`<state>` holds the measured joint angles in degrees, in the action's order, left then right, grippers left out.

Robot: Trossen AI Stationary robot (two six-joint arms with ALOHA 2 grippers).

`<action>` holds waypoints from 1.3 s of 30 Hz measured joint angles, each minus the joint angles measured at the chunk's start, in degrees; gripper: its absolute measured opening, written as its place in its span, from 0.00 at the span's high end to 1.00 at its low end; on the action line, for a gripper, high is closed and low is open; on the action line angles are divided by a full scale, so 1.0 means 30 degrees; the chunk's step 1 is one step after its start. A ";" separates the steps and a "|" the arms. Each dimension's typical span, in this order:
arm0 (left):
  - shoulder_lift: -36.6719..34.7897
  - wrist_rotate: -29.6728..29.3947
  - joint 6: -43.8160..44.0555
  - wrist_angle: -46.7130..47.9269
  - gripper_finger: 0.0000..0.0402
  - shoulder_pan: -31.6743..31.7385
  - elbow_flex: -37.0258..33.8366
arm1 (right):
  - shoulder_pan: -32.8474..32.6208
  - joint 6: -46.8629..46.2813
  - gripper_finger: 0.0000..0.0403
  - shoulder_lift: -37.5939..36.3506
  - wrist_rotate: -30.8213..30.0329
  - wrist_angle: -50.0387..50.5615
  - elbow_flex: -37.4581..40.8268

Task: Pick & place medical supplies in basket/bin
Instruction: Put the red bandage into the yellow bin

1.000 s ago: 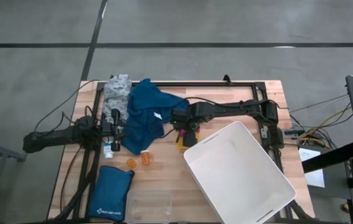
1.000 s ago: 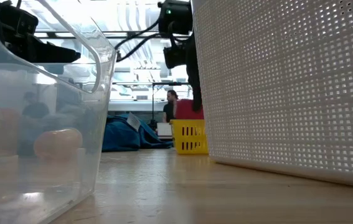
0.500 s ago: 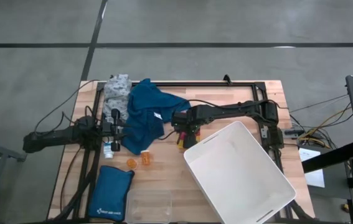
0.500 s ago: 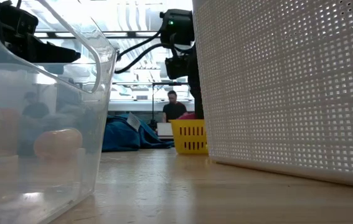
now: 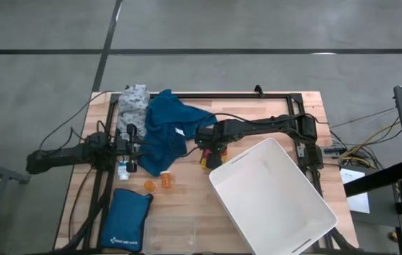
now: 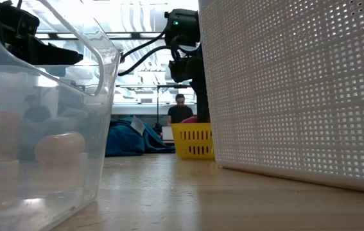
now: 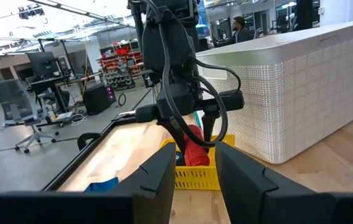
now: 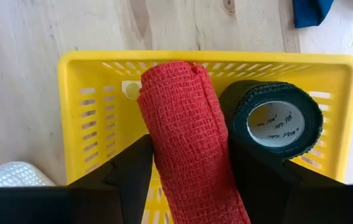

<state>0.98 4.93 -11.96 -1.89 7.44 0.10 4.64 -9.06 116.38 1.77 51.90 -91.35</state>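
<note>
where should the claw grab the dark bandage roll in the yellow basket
Come from above and pinch the dark bandage roll across its outer wall. It stands on end, hollow core facing up, wedged between the red roll and the yellow basket wall, so its sides are blocked.

Right arm reaches in from table's right side toward centre, wrist bent down; right gripper (image 8: 192,180) low, fingers (image 8: 123,180) closed on a red roll. Left arm lies along left edge; left gripper (image 7: 195,180) level, fingers slightly parted, holding nothing.

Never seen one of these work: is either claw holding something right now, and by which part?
The right gripper clamps a red bandage roll by its sides, lowered into the yellow basket. The left gripper holds nothing.
</note>
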 joint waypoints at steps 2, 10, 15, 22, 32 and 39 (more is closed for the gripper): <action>-0.0001 -0.0003 0.0003 0.0000 0.71 0.0003 -0.0002 | 0.0000 -0.0006 0.46 0.0000 0.0038 -0.0028 0.0000; -0.0002 -0.0007 0.0004 0.0000 0.71 0.0000 0.0004 | 0.0000 -0.0006 0.35 0.0000 0.0141 -0.0089 0.0007; 0.0004 0.0000 -0.0002 0.0000 0.71 0.0000 0.0005 | 0.0000 -0.0004 0.33 -0.0221 0.0083 0.0126 -0.0073; 0.0000 0.0000 0.0002 0.0000 0.71 0.0004 -0.0002 | 0.0007 0.0021 0.33 -0.0765 -0.0163 0.0296 -0.0153; 0.0001 0.0000 0.0003 0.0000 0.71 0.0005 0.0003 | 0.0007 0.0672 0.38 -0.0670 -0.0593 0.0755 0.0026; 0.0004 -0.0003 0.0001 0.0000 0.71 0.0004 0.0002 | 0.0007 0.0879 0.46 -0.0670 -0.0639 0.0778 0.0089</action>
<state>0.99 4.92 -11.96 -1.89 7.45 0.11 4.67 -6.43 114.37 -0.14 54.24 -91.08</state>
